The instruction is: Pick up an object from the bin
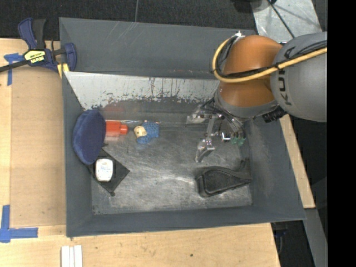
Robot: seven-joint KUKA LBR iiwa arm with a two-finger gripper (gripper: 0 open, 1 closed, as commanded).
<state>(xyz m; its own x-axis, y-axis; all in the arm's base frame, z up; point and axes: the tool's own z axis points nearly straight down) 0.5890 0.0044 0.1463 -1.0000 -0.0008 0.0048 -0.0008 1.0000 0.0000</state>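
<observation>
Grey metal bin first: its floor is mostly bare, and the arm with its orange cover reaches in from three o'clock, dark letters "KU" legible on its casing. The hand hangs empty right of the floor's centre; whether it is apart or together I cannot tell. I judge this the approach step, with nothing gripped yet. Nearest is a black curved wedge-shaped piece, just beside the hand at its six o'clock, in the bin's five o'clock corner; taking it would call for a short shift that way and a descent over its raised rim. Well apart at nine o'clock lie a dark blue rounded cloth cap, a white oval case on a black square with no readable print, a red block, a small blue lump and a beige rounded piece.
</observation>
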